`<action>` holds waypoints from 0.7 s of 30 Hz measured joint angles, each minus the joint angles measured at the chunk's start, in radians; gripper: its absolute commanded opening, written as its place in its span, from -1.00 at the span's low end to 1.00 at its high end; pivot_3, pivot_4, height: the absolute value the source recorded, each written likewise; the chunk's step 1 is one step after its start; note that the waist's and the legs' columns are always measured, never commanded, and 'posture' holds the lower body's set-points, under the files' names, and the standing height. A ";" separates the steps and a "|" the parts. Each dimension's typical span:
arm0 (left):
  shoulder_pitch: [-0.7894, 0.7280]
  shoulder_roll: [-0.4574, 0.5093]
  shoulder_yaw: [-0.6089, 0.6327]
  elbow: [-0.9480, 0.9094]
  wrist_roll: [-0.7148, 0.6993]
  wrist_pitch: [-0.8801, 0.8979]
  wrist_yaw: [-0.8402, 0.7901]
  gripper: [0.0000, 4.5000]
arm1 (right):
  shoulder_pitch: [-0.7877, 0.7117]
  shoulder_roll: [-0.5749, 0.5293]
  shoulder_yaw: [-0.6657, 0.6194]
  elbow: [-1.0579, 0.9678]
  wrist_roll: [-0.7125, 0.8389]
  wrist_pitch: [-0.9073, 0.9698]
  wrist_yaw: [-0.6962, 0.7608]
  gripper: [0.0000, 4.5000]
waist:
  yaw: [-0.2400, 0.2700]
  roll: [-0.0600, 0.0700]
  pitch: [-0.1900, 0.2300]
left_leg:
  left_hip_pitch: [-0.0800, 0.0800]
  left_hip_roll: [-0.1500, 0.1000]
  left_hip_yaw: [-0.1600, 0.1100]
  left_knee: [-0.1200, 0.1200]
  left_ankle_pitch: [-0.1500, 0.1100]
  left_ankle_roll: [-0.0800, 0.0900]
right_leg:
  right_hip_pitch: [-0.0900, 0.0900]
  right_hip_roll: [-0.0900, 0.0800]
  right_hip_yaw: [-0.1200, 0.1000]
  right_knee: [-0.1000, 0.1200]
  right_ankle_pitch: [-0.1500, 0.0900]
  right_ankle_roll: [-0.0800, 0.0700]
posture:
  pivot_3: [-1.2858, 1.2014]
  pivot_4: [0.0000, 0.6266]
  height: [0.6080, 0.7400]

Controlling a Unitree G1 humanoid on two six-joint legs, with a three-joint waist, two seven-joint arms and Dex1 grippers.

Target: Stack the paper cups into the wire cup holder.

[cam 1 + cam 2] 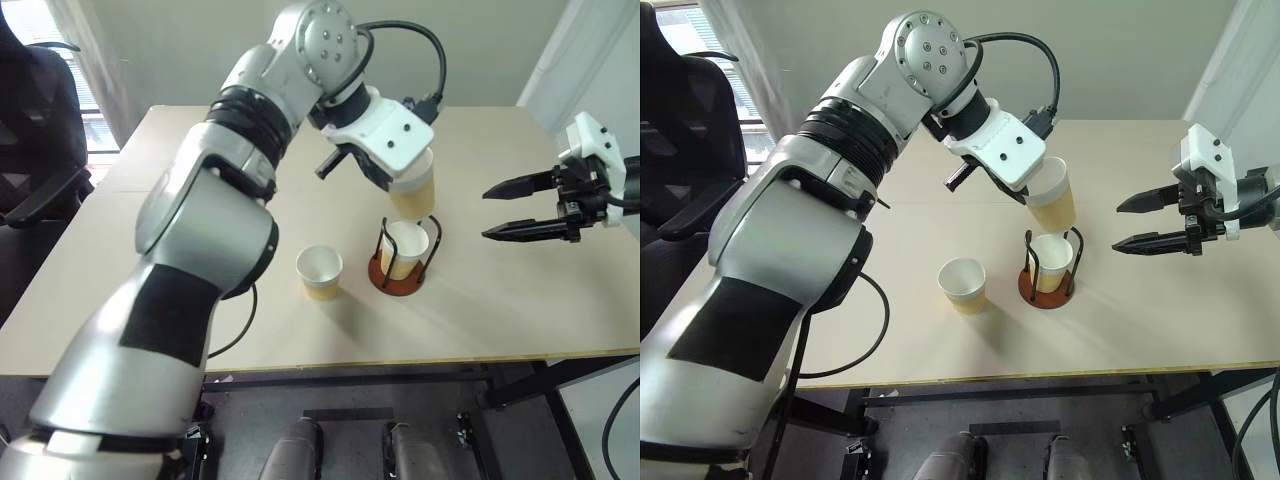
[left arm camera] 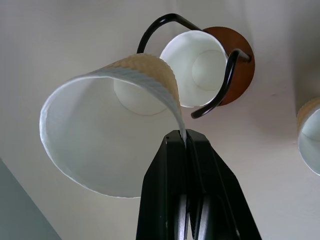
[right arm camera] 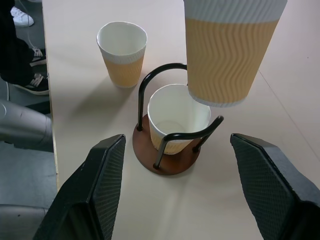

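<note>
A cup is pinched by its rim in the closed left end effector, tilted just above the holder at frame centre; the right end effector stands open, empty.

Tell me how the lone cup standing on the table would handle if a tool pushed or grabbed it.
The lone cup looks empty and thin-walled, so it is probably very light and would likely slide or tip if nudged near its rim. It tapers to a narrow bottom, so once tipped it would probably roll in a curve. The held cup bends at its pinched rim; this one likely dents too.
</note>
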 measured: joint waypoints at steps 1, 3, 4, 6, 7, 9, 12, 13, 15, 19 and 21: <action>0.002 0.000 -0.010 0.000 -0.006 0.000 0.000 -0.98 | 0.004 0.000 0.000 -0.003 0.001 0.003 -0.001 0.50 | 0.000 0.000 0.000 | 0.000 0.000 0.000 0.001 0.000 0.000 | 0.000 0.000 0.000 0.000 0.000 0.000 | 0.03 -0.52 1.00; 0.009 0.000 -0.032 0.000 -0.025 0.001 0.000 -0.98 | 0.011 -0.001 -0.001 -0.008 0.004 0.006 -0.004 0.50 | 0.001 0.000 0.000 | 0.000 0.000 0.000 0.001 0.000 0.000 | 0.000 0.000 0.000 0.000 0.000 0.001 | 0.03 -0.52 1.00; 0.011 0.000 -0.047 0.000 -0.035 0.002 0.000 -0.98 | 0.013 -0.001 -0.001 -0.011 0.006 0.007 -0.005 0.50 | 0.001 0.000 0.000 | 0.000 0.000 0.000 0.001 0.000 0.000 | 0.001 -0.001 0.000 0.000 0.000 0.001 | 0.03 -0.52 1.00; 0.012 0.000 -0.071 -0.003 -0.055 0.005 0.000 -0.98 | 0.014 -0.003 -0.001 -0.013 0.007 0.007 -0.009 0.50 | 0.001 0.000 0.000 | 0.000 0.000 0.000 0.002 0.000 0.001 | 0.001 -0.001 0.000 0.000 0.001 0.001 | 0.03 -0.52 1.00; 0.012 0.000 -0.084 -0.009 -0.069 0.007 0.000 -0.98 | 0.014 -0.005 -0.001 -0.014 0.007 0.007 -0.010 0.50 | 0.002 0.000 0.000 | 0.000 -0.001 0.000 0.002 0.000 0.001 | 0.001 -0.001 0.000 0.000 0.000 0.001 | 0.03 -0.52 1.00; 0.012 0.001 -0.103 -0.015 -0.090 0.011 0.000 -0.98 | 0.015 -0.008 -0.002 -0.016 0.008 0.008 -0.010 0.50 | 0.003 0.000 0.000 | 0.000 -0.001 0.000 0.002 -0.001 0.001 | 0.001 -0.001 0.000 0.000 0.000 0.001 | 0.03 -0.52 1.00; 0.015 0.002 -0.135 -0.031 -0.127 0.019 -0.001 -0.98 | 0.018 -0.008 -0.006 -0.020 0.009 0.008 -0.012 0.50 | 0.003 0.000 0.000 | 0.000 -0.001 0.000 0.002 -0.001 0.001 | 0.001 -0.001 0.000 0.000 0.000 0.002 | 0.03 -0.52 1.00; 0.016 0.002 -0.145 -0.037 -0.137 0.021 -0.001 -0.98 | 0.019 -0.008 -0.006 -0.021 0.010 0.009 -0.013 0.50 | 0.003 0.000 0.000 | 0.000 -0.001 0.000 0.002 -0.001 0.001 | 0.002 -0.001 0.000 0.000 0.000 0.002 | 0.03 -0.52 1.00; 0.023 0.004 -0.168 -0.050 -0.162 0.026 -0.001 -0.98 | 0.020 -0.008 -0.006 -0.023 0.011 0.011 -0.014 0.50 | 0.004 0.000 0.000 | 0.000 -0.001 0.000 0.002 -0.001 0.001 | 0.002 -0.001 0.000 0.000 0.001 0.002 | 0.03 -0.52 1.00; 0.031 0.014 -0.215 -0.070 -0.202 0.035 -0.001 -0.98 | 0.022 -0.008 -0.008 -0.032 0.016 0.014 -0.018 0.50 | 0.004 0.000 0.000 | 0.000 -0.001 0.000 0.002 -0.001 0.001 | 0.002 -0.001 0.000 0.000 0.001 0.003 | 0.03 -0.52 1.00; 0.032 0.022 -0.239 -0.082 -0.222 0.039 -0.001 -0.98 | 0.023 -0.009 -0.010 -0.038 0.017 0.015 -0.020 0.50 | 0.004 0.000 0.000 | 0.000 -0.001 0.000 0.002 -0.001 0.001 | 0.002 -0.001 0.000 0.000 0.001 0.003 | 0.03 -0.52 1.00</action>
